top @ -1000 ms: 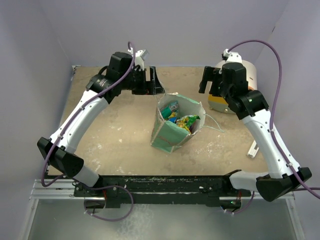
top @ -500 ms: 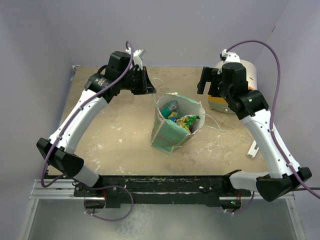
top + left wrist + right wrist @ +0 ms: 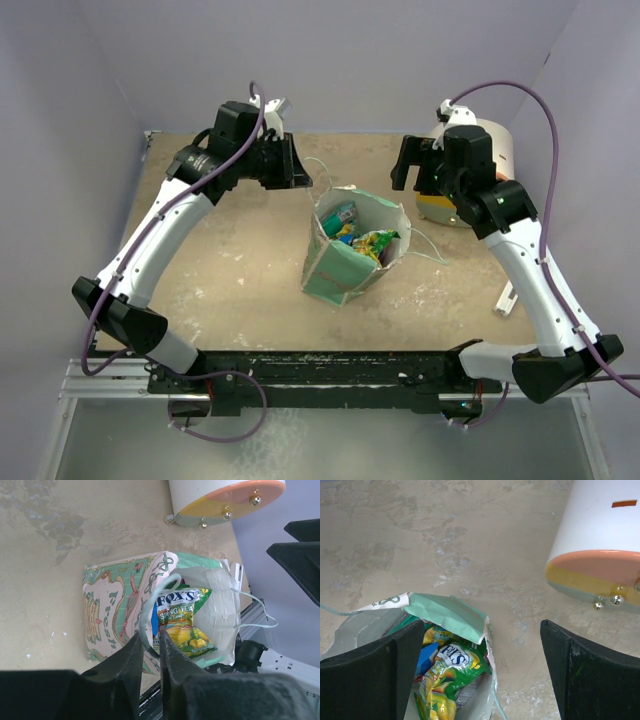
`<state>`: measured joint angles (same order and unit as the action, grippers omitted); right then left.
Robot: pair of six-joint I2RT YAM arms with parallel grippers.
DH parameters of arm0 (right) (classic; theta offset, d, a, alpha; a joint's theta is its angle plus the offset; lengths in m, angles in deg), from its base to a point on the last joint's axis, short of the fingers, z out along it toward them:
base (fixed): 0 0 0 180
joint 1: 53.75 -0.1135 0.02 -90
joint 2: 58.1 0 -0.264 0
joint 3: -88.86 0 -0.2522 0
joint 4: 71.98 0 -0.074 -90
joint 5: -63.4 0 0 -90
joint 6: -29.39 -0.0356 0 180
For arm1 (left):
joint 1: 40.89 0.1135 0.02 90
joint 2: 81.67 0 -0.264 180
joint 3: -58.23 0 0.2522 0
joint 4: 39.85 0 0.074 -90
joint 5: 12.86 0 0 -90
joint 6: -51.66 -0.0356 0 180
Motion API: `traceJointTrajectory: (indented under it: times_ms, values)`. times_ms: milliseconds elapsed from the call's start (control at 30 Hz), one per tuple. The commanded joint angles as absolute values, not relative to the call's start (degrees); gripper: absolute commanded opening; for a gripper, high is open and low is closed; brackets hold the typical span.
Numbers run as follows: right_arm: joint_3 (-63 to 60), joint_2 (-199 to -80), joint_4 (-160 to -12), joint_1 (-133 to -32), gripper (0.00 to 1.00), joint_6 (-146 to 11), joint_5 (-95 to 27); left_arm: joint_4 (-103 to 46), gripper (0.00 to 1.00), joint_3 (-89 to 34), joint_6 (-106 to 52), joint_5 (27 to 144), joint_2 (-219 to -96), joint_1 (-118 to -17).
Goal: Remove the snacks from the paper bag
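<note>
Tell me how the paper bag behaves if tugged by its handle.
The paper bag is thin paper holding snacks, so probably light, sliding or tipping. Its creased rim suggests floppy walls; the string handle likely pulls them inward.

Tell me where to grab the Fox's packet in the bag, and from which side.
Grip the Fox's packet by its upper sealed edge, coming straight down through the bag's open mouth. It lies topmost, printed face showing, and the upright walls block any sideways reach. The open right claw looks the better choice; the left claw seems shut on a handle.
</note>
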<state>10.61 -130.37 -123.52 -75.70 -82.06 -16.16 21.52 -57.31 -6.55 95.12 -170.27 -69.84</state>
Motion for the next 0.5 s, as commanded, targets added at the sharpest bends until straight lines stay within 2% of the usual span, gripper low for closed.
traceJointTrajectory:
  times_ms: [0,100,200,333,467]
  values:
    - [12.09,-129.38,-123.29,-75.54,1.0,-81.9,-17.33,18.13,0.25,-60.31,-8.0,96.97,-169.62,-69.45]
    - [12.5,-129.25,-124.13,-75.54,1.0,-82.35,-17.97,17.43,0.3,-61.6,-8.11,95.92,-171.08,-69.46]
    - [12.26,-128.75,-125.11,-75.54,1.0,-82.64,-20.33,16.71,0.29,-62.84,-8.58,97.76,-173.1,-69.39]
    - [11.31,-128.27,-127.66,-75.54,1.0,-82.51,-22.71,18.77,0.11,-65.21,-10.99,97.22,-174.64,-69.17]
    - [10.53,-128.17,-131.34,-75.54,1.0,-80.96,-23.91,17.19,0.03,-65.17,-11.86,98.3,-173.93,-68.68]
